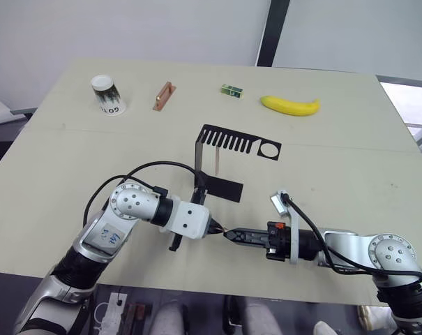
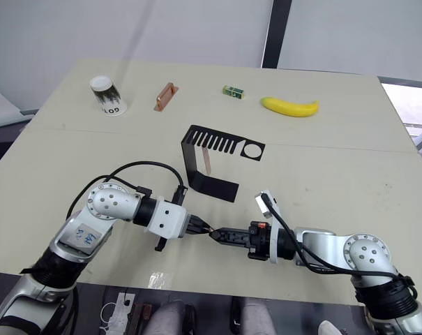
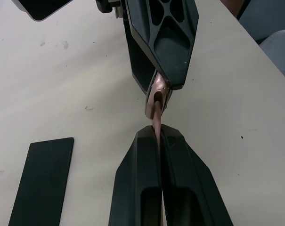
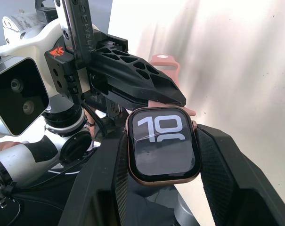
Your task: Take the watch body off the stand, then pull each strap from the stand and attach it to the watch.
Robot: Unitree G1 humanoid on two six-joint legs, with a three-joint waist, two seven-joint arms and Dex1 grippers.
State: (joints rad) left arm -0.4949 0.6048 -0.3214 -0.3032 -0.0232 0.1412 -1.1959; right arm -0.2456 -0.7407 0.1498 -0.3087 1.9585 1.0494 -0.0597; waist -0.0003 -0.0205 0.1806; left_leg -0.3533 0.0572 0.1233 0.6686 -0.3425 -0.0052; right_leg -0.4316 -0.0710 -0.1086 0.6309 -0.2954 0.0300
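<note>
Two head views, high and angled down across the whole table (image 1: 350, 139), nearly the same scene, slightly offset sideways; stand (image 1: 228, 143) at frame centre, both arms entering from the bottom corners. Left wrist view, very close, aimed along closed fingers (image 3: 151, 179) toward the tabletop. Right wrist view, equally close, facing the watch body (image 4: 163, 143) and the opposite arm at left.

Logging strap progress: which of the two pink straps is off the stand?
The strap pinched in the left gripper, meeting the right gripper; the other strap hangs from the stand.
</note>
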